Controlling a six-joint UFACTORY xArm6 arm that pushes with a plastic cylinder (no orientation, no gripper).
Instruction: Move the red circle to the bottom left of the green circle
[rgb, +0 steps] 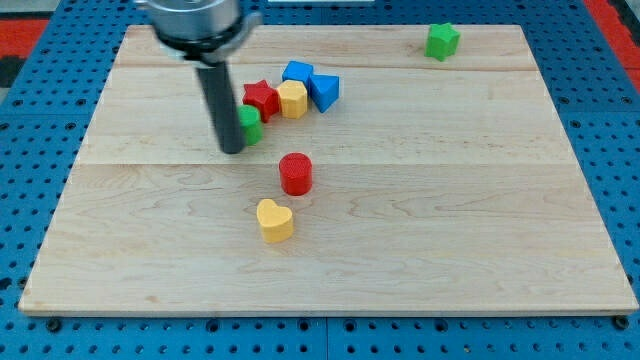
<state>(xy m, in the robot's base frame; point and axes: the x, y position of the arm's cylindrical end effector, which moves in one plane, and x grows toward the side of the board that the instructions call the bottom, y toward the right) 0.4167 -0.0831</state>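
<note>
The red circle stands near the board's middle. The green circle lies up and to the left of it, partly hidden behind the rod. My tip rests on the board just left of and below the green circle, and to the upper left of the red circle, apart from it.
A red star, a yellow block, a blue block and a blue triangle-like block cluster above the green circle. A yellow heart lies below the red circle. A green block sits at the top right. The wooden board lies on a blue pegboard.
</note>
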